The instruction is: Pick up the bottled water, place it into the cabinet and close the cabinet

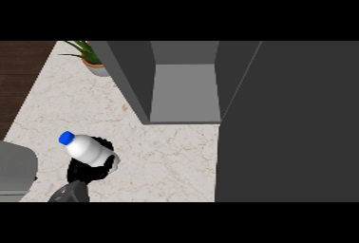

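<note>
While the left hand (91, 168) grasps the bottled water (87, 148), standing upright, the open cabinet (184, 90) waits ahead to its right; placing and closing remain undone.

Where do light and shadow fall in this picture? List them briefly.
Head view: even, soft light on the counter, no glare; the cabinet floor is lit pale, its walls and open door dark; the bottle has mild shading, with the left hand black beneath.
</note>
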`<action>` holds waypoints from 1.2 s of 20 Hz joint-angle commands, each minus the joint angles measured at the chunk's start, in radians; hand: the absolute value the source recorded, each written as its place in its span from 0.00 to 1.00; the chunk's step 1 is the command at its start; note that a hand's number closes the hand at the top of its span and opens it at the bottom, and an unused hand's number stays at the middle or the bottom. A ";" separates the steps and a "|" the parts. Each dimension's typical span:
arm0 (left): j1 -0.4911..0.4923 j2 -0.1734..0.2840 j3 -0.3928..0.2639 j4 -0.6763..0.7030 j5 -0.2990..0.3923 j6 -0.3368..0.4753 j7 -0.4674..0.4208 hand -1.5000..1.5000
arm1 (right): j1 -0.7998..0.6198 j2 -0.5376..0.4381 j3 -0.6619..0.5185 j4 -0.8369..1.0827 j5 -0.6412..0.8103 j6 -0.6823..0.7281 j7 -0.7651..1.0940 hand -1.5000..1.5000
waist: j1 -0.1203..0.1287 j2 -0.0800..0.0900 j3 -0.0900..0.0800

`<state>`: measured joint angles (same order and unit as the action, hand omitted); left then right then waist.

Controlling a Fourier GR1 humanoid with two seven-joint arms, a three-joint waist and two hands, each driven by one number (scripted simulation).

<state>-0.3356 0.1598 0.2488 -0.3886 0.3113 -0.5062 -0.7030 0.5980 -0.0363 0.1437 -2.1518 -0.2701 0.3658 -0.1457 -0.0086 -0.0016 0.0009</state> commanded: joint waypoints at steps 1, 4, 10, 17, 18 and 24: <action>0.007 -0.001 0.030 -0.046 0.056 -0.062 -0.006 1.00 | 0.069 -0.012 -0.006 -0.021 -0.014 0.030 -0.037 0.00 | 0.001 -0.001 -0.001; -0.003 -0.021 0.035 -0.040 0.073 -0.064 -0.008 1.00 | 0.008 -0.003 0.003 -0.014 -0.011 0.001 0.013 0.00 | 0.001 0.002 -0.002; 0.124 -0.029 0.002 -0.286 0.153 -0.088 0.190 1.00 | 0.048 0.012 0.047 -0.006 0.053 0.005 -0.033 0.00 | 0.009 -0.002 0.000; 0.220 -0.109 -0.084 -0.588 0.145 0.076 0.315 1.00 | -0.004 0.034 0.121 -0.011 0.072 -0.075 0.004 0.00 | 0.012 -0.003 0.000; 0.274 -0.126 -0.111 -0.652 0.133 0.081 0.324 1.00 | 0.032 -0.044 -0.040 -0.009 -0.074 0.038 -0.016 0.00 | 0.011 -0.003 0.000; 0.215 -0.158 -0.234 -0.838 0.161 0.260 0.439 1.00 | 0.017 0.012 0.058 0.032 0.036 0.001 -0.033 0.00 | 0.004 -0.002 0.000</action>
<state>-0.0991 0.0286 0.1004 -1.1302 0.4676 -0.3488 -0.3008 0.6035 -0.0406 0.1733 -2.1491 -0.2716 0.3622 -0.1408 0.0010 -0.0036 0.0008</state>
